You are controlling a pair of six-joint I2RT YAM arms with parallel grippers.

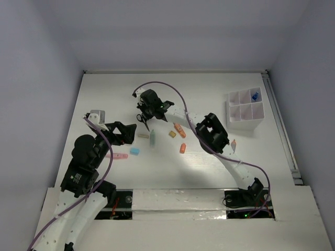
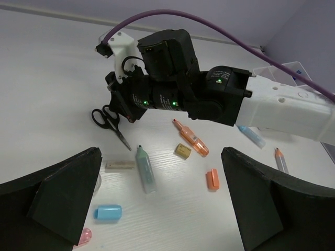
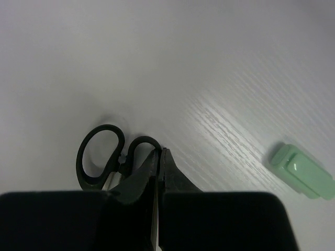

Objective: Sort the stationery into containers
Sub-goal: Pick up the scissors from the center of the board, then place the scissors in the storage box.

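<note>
Left wrist view has the left gripper spread wide, its two black fingers at the lower corners of the picture with nothing between them but table; it holds nothing. From left to right below and ahead of it lie one pink pen, cut off by the picture edge, one blue eraser, one pair of black scissors, one tan stick eraser, one mint pen, one small tan block, one orange marker, one orange cap, one blue pen partly under the right arm, and one grey pen with an orange tip. All rest flat on the table and apart from one another. The right arm reaches across the far side of this spread, and its bulk hides part of the table behind it. In the right wrist view the right gripper is clenched, tips pressed together right at one handle loop of the scissors; whether the loop is pinched cannot be told. One green block lies off to the side of it, apart. In the top view one white tray with six compartments stands near the far right corner, close to the grey pen, and one blue clip sits in its back right compartment.
</note>
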